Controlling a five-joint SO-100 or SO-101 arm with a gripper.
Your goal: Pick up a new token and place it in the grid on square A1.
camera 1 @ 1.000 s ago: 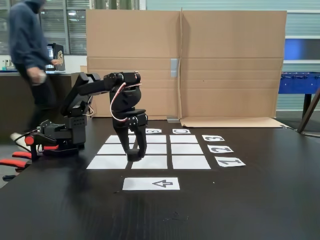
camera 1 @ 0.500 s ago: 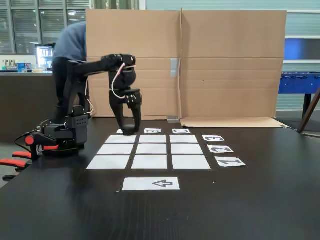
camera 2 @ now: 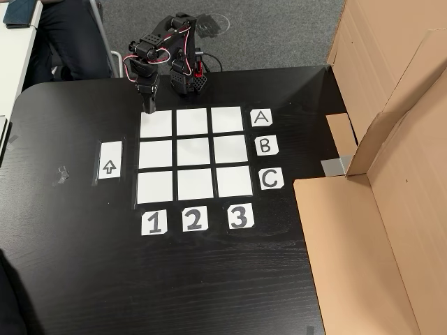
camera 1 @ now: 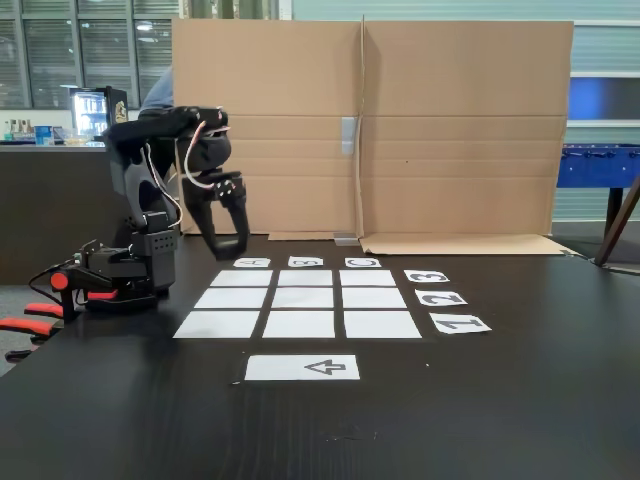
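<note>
Hovering fingers: raised off the counter, pointing down; apart or together, cannot tell
grid: all nine squares bare
square A1: fingers just beyond its outer edge in the other view

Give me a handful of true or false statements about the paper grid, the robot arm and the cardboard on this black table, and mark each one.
1. The grid has nine white squares. True.
2. A black token sits on the corner square A1. False: that square is bare, as are the other eight.
3. The gripper hangs just beyond the edge of the A row, by A1. True.
4. The arrow strip lies on the same side of the grid as the letter labels. False: it lies beside column 1, opposite the numbers' neighbours A, B, C.
5. Cardboard sheets stand behind the grid in the fixed view. True.
</note>
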